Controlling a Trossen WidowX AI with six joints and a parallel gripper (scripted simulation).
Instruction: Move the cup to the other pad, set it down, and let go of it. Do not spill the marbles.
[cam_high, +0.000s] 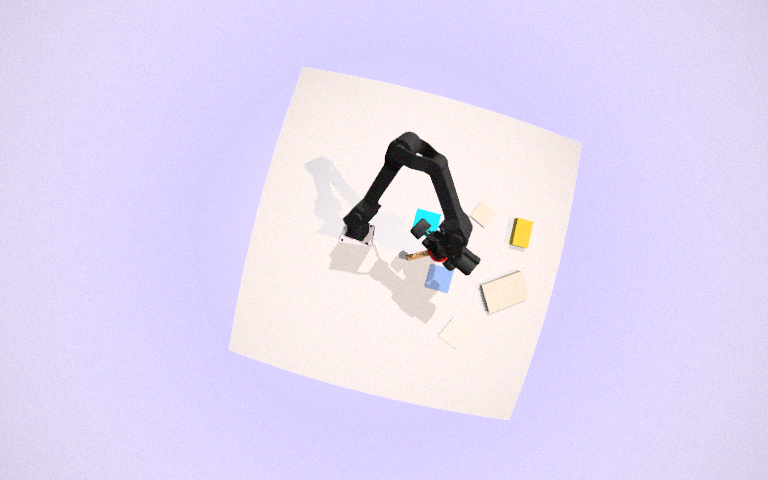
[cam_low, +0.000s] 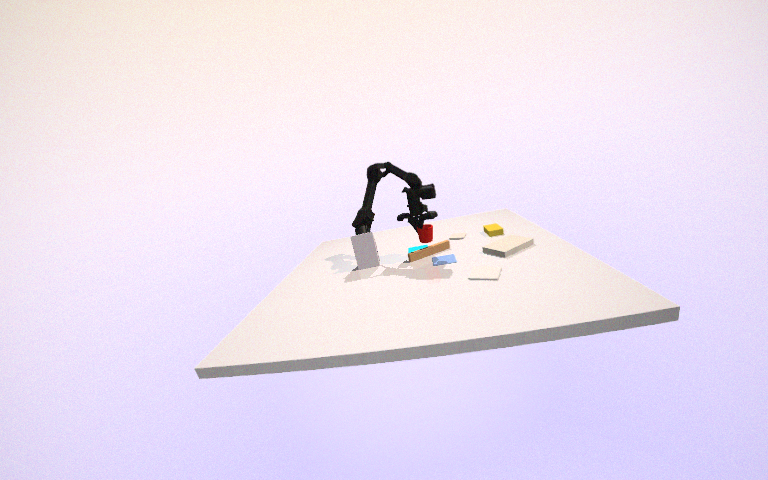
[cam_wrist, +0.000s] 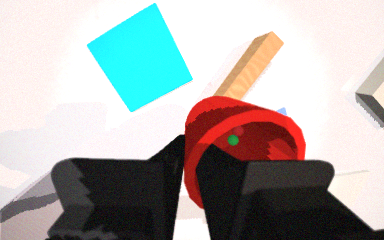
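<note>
Arm (cam_high: 396, 169) rises from base (cam_high: 356, 233), folds at elbow (cam_low: 376, 168) high up, then forearm drops to wrist (cam_low: 420, 192). Gripper (cam_wrist: 189, 165) points down, held up off the table, closed on cup (cam_wrist: 240, 135) wall: one finger (cam_wrist: 165, 165) outside, the other (cam_wrist: 220, 170) inside rim. In top view gripper (cam_high: 438, 247) sits under wrist housing, mostly hidden. Exterior view: fingers clamp cup (cam_low: 425, 232) at rim, cup hangs upright below gripper (cam_low: 419, 221).
</note>
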